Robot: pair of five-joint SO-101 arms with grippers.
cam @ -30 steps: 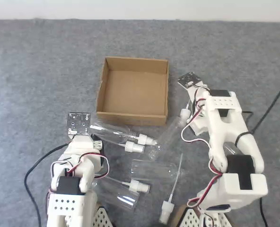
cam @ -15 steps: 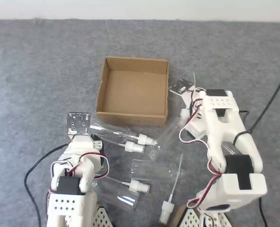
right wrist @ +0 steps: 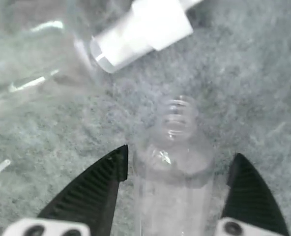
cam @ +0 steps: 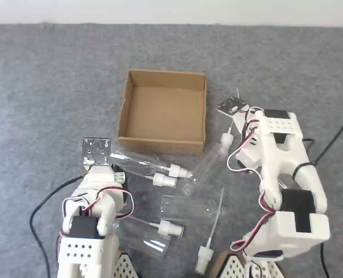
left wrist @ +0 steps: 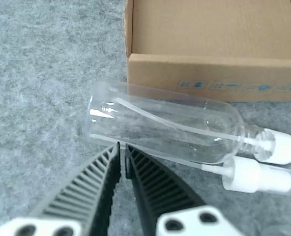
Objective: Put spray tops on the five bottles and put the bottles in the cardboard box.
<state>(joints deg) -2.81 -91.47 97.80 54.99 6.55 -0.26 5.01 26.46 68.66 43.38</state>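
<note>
The cardboard box (cam: 124,116) lies open in the middle of the table, its near wall (left wrist: 209,78) in the left wrist view. Just in front of it lies a clear bottle (left wrist: 165,125) with a white spray top (left wrist: 278,146). My left gripper (left wrist: 122,147) is shut right beside that bottle's base, holding nothing. My right gripper (right wrist: 180,155) is open, with the neck of an uncapped bottle (right wrist: 177,147) between its jaws and a loose white spray top (right wrist: 143,27) beyond. Right of the box stands the right arm (cam: 278,150).
In front of the box lie several more bottles: three uncapped ones, one of them near the left arm's base. A loose spray top (cam: 205,253) with its tube lies at the front. Grey carpet covers the table.
The right arm's wrist swung toward the box, then shifted back to the right. The left arm and the bottles near it have not moved.
</note>
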